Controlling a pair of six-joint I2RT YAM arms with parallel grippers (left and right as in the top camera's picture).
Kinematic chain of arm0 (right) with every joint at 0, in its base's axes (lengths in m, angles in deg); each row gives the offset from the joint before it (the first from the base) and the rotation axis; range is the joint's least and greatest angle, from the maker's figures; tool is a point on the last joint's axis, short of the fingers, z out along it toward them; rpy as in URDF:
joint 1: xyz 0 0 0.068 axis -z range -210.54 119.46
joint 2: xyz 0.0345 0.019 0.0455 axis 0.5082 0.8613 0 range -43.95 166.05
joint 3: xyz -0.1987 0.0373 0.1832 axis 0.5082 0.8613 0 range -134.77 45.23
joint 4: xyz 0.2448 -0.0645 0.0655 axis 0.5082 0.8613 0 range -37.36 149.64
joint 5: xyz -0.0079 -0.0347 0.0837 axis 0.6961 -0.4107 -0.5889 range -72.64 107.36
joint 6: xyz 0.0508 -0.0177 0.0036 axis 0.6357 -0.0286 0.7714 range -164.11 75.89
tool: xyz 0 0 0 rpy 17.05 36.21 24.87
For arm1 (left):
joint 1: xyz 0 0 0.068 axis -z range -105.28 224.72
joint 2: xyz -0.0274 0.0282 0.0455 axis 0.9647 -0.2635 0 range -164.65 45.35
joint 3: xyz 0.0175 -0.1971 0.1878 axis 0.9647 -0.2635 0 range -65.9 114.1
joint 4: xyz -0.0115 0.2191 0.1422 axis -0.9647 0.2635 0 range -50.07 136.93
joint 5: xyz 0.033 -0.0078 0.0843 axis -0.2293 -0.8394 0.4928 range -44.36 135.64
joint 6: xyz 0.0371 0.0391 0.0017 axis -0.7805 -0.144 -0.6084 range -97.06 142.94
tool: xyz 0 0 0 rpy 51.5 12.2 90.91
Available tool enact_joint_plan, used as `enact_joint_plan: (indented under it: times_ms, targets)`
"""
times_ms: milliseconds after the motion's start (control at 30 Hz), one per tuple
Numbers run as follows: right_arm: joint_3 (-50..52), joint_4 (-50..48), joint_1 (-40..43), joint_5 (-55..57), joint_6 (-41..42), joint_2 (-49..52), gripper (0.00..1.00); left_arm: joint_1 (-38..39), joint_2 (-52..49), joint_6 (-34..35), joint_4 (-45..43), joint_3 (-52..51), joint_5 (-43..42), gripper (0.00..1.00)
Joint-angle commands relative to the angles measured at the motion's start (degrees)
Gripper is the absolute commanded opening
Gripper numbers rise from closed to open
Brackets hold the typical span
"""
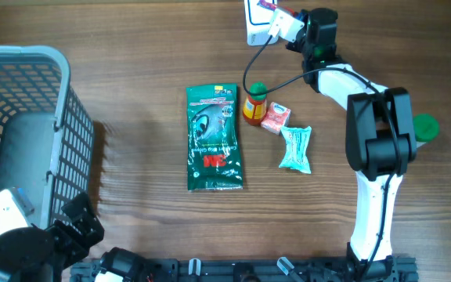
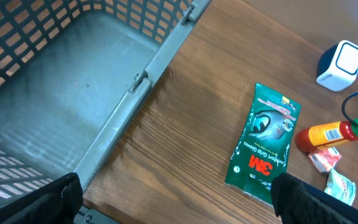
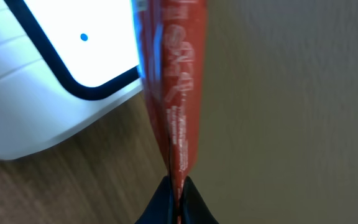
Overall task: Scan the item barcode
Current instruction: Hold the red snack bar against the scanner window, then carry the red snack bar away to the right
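Wooden table, white plastic barcode scanner, right gripper pinching flat red foil sachet just beside it, left gripper spread wide, well apart from scanner.

Grey basket at left; green glove pack flat, centre; orange bottle, pink packet, teal packet clustered beside.

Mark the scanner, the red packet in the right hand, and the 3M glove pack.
barcode scanner (image 3: 23, 112): right wrist view, on its white housing.
red packet (image 3: 176, 81): right wrist view, on the printed wrapper face.
3M glove pack (image 1: 214, 141): overhead view, centre of its green front.
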Motion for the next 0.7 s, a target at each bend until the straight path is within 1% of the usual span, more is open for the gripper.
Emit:
enact_joint_plan:
  times_ms: [0,200,233,267,300,333,467,533,600,667]
  targets:
    - [-1.1,-4.1,0.1,0.7,-5.0,3.1,0.04,-0.3,0.0,0.7,0.0,0.1,0.3,1.0]
    - [-1.2,-5.2,-0.2,3.4,-4.3,3.3,0.04,-0.3,0.0,0.7,0.0,0.1,0.3,1.0]
    - [-1.2,-5.2,-0.2,3.8,-2.8,2.6,0.04,-0.3,0.0,0.7,0.0,0.1,0.3,1.0]
    - [-1.3,-5.2,-0.2,3.9,0.1,1.6,0.04,-0.3,0.0,0.7,0.0,0.1,0.3,1.0]
    - [-1.3,-4.3,-0.3,3.9,5.2,-0.8,0.04,-0.3,0.0,0.7,0.0,0.1,0.3,1.0]
    - [-1.4,-2.0,-0.4,3.9,9.2,-3.5,0.04,-0.3,0.0,0.7,0.0,0.1,0.3,1.0]
    - [-1.4,9.9,-1.7,2.1,17.1,-12.2,0.04,-0.3,0.0,0.7,0.0,0.1,0.3,1.0]
    - [-1.4,14.8,-2.4,1.8,24.0,-16.5,0.04,-0.3,0.0,0.7,0.0,0.1,0.3,1.0]
    - [-1.4,17.6,-2.4,1.8,33.2,-20.6,0.04,-0.3,0.0,0.7,0.0,0.1,0.3,1.0]
    - [-1.4,21.3,-2.1,2.1,38.8,-23.7,0.04,-0.3,0.0,0.7,0.0,0.1,0.3,1.0]
